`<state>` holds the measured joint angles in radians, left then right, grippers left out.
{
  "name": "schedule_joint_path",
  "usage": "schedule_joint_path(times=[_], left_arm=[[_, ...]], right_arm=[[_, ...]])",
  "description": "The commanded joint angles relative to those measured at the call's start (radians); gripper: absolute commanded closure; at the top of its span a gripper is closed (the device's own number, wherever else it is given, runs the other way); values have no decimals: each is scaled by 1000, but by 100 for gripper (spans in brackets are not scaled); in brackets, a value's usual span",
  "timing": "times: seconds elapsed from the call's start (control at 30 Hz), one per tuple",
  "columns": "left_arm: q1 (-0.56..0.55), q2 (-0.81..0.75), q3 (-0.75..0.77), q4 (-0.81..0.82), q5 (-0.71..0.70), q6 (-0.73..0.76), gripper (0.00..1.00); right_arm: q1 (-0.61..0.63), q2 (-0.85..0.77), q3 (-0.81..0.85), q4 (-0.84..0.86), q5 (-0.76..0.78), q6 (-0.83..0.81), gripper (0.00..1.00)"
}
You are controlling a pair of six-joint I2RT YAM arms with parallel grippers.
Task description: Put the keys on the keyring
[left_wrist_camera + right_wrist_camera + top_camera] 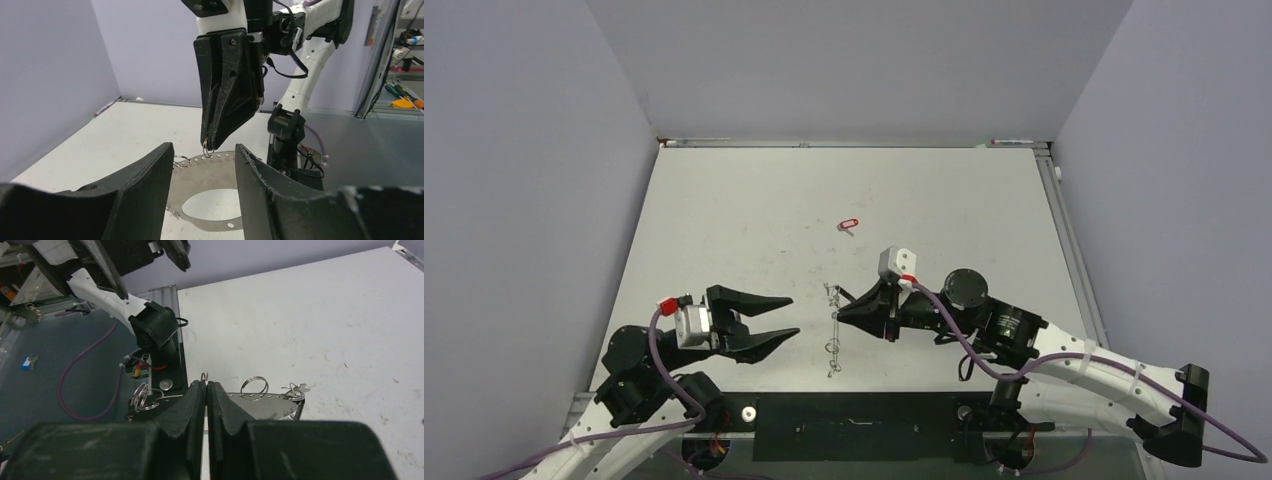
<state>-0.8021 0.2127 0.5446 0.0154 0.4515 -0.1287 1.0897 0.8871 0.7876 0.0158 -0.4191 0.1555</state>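
Overhead, the keyring is hard for me to read. It shows edge-on as a thin line with bits of wire sticking out, over the near middle of the surface. I cannot tell whether its lower edge touches down. My left wrist camera gives more: a flat pale face with a round opening and a row of tiny holes along the rim. There, though, my own fingers cut off both sides. On the right wrist camera most of it is hidden behind the claw, and only a strip of plate shows on either side.

The right claw is pressed together, pinching a small wire loop at the keyring's rim. Just the top of that loop pokes out between the tips. The left claw is spread with nothing in it. It points at the keyring from the left, near but not touching.

Counting, I see one keyring. On the right wrist camera I can pick out four wire loops:
- the pinched one;
- a clear round one just to its right;
- a doubled one to the left;
- a tangle at the far end that I cannot separate.

The rest round the rim are hidden or too fine to count.

I can identify one key, marked by its red tag. It lies on the surface farther back, well apart from both claws, and its metal part is too small to make out.
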Motion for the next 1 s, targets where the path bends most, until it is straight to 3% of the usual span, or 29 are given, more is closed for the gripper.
schedule_joint_path(times=[0.0, 0.47, 0.97], left_arm=[[4, 65, -25, 167, 139, -58, 56], [3, 131, -92, 341, 184, -213, 76], [4, 140, -109, 397, 190, -262, 81]], right_arm=[[18, -62, -40, 220, -70, 48, 95], [37, -64, -110, 508, -78, 158, 95], [86, 42, -95, 623, -96, 172, 95]])
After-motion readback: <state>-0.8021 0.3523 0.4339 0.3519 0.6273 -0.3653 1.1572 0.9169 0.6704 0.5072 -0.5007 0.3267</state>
